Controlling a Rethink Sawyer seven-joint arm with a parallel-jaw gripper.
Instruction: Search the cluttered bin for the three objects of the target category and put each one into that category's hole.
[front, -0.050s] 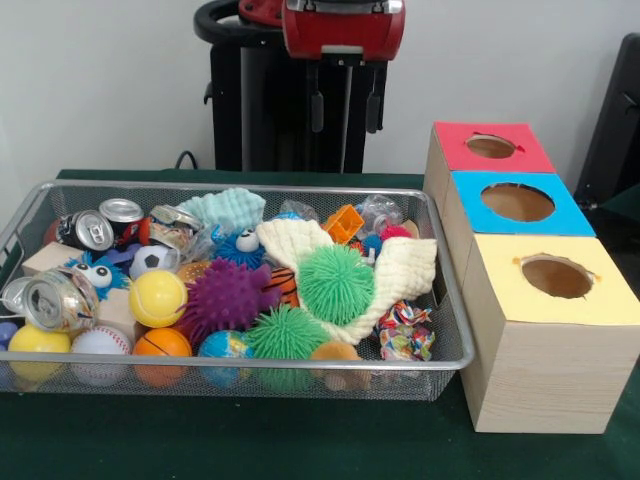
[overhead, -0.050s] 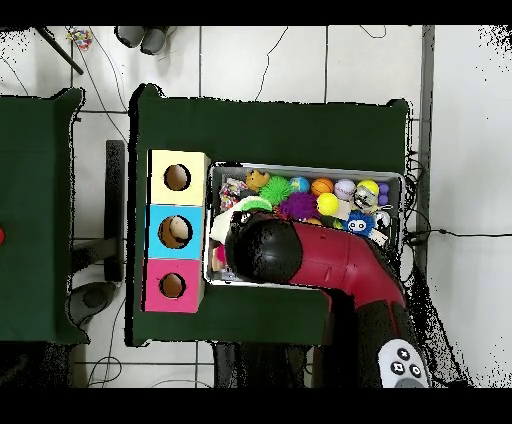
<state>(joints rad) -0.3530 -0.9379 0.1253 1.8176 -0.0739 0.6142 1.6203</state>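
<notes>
A wire mesh bin (front, -0.050s: 440, 270) holds a heap of mixed items. Among them are a green spiky ball (front, -0.050s: 336, 284), a purple spiky ball (front, -0.050s: 226, 296), a yellow tennis ball (front, -0.050s: 158, 298), crushed cans (front, -0.050s: 88, 229) and a cream cloth (front, -0.050s: 400, 270). To the bin's right stand three boxes in a row, each with a round hole: red (front, -0.050s: 492, 147), blue (front, -0.050s: 517, 202) and yellow (front, -0.050s: 556, 277). My gripper (front, -0.050s: 345, 112) hangs high above the bin's back edge, open, with nothing between its fingers. In the overhead view my arm (overhead, -0.050s: 300, 255) covers the gripper and part of the bin (overhead, -0.050s: 305, 169).
The bin and the boxes rest on a dark green tablecloth (front, -0.050s: 300, 440). The boxes (overhead, -0.050s: 178, 230) sit close against the bin's side. A black object (front, -0.050s: 615, 120) stands at the far right edge.
</notes>
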